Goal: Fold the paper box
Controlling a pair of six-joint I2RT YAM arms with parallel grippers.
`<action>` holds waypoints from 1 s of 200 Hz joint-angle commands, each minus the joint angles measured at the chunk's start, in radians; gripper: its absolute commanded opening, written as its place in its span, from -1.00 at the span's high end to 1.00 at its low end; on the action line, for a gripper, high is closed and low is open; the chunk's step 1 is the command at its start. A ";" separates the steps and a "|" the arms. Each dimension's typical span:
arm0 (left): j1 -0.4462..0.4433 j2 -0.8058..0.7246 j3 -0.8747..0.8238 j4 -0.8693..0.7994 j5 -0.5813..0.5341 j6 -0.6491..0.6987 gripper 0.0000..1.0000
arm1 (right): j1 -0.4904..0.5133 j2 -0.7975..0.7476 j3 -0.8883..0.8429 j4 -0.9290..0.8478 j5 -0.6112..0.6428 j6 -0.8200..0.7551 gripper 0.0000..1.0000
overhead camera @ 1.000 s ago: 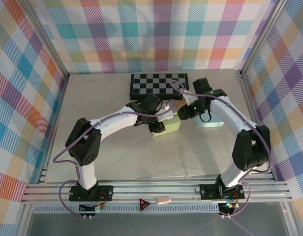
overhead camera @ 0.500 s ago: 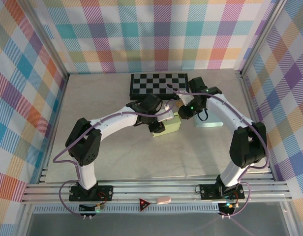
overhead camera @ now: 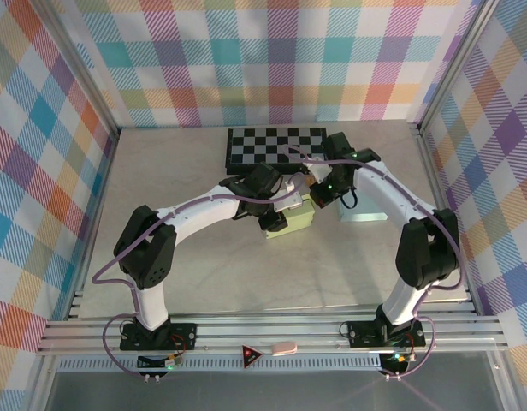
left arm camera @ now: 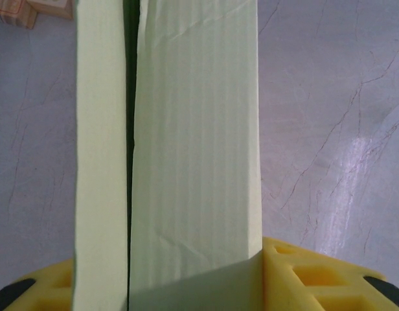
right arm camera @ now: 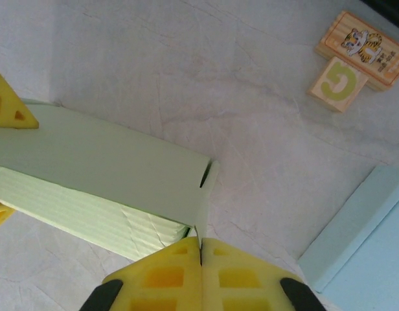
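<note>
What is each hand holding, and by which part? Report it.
The left hand clamps the paper box across its body; the right hand pinches its end flap.

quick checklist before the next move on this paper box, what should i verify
1. Hold of left gripper on paper box: ok, one finger on each side.
2. Pinch of right gripper on end flap: ok, shut on it.
3. Tuck of end flap: not ok, it sticks out past the box end.
4. Closure of long seam: not ok, a dark gap shows.
5. Clearance from wooden blocks: ok, they lie apart.
6. Box resting on table: cannot tell.
</note>
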 commanded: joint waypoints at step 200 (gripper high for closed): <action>-0.004 0.022 0.023 -0.007 0.005 -0.026 0.17 | 0.018 0.084 0.153 -0.161 -0.113 0.287 1.00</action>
